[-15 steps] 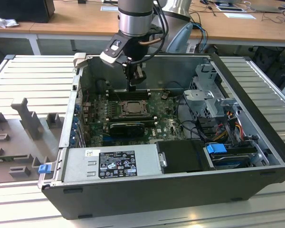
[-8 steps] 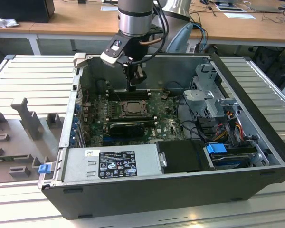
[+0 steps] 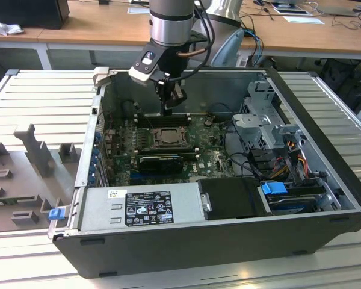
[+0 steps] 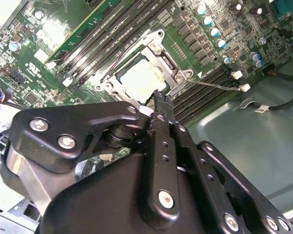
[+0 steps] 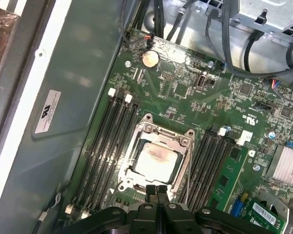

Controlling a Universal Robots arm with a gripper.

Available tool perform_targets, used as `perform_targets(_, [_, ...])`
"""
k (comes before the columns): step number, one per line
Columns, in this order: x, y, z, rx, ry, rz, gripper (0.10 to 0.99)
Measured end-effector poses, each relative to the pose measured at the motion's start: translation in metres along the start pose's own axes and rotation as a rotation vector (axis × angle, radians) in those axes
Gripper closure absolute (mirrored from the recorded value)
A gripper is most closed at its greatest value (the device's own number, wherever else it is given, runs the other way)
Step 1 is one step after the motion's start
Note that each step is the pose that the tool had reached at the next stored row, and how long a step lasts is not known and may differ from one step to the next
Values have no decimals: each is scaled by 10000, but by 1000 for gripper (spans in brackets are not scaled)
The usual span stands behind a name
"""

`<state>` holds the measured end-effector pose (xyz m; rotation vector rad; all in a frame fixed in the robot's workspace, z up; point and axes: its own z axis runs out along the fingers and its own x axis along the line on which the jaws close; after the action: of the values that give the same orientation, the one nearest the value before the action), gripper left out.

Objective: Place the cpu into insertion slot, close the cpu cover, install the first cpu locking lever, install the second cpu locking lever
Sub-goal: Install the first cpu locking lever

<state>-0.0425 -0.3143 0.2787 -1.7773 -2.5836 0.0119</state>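
Foam tray (image 3: 24, 174) with cut-out shapes lies at the exterior view's left, beside the open computer case (image 3: 90, 150). Along the case's near wall sits the silver power supply (image 3: 138, 208). Behind it, on the green motherboard (image 3: 207, 156), is a bank of black memory slots with a memory module standing in it, with the insertion slot (image 3: 151, 135) just beyond it.

The cpu (image 5: 156, 161) lies flat in the slot, its pale metal top facing up and marked with a brownish smear. Its edges run square with the memory slots (image 5: 105, 146) on either side. The cpu cover (image 5: 184, 158) lies down flat over the socket, and its window frames the chip. The frame's longer sides run parallel to the memory slots.

The gripper (image 3: 166, 112) hangs from the arm, pointing straight down over the far edge of the socket. In both wrist views its tips are at the socket's rim, just beside the cover frame. The fingers (image 5: 154, 195) are pressed together along a thin seam with nothing between them.

In the second wrist view a thin bright rod (image 4: 217, 85) reaches from a corner of the socket out over the memory slots. A coin battery (image 5: 150, 59) sits on the board further from the gripper. At the exterior view's right are a metal drive cage (image 3: 262, 123) and a blue latch (image 3: 274, 188).
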Motion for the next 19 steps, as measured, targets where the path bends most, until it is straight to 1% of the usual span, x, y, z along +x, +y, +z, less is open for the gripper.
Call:
perform_targets(2, [0, 0, 0, 0, -1, -166, 980])
perform_targets(4, [0, 0, 0, 0, -4, -469, 980])
perform_targets(9, [0, 0, 0, 0, -7, -790, 980])
perform_targets(11, [0, 0, 0, 1, -11, -1155, 980])
perform_targets(16, [-1, -2, 0, 0, -16, -1631, 980])
perform_targets(17, [-2, -2, 0, 0, -20, -1981, 980])
perform_targets(19, [-3, -2, 1, -4, -28, -2404, 980])
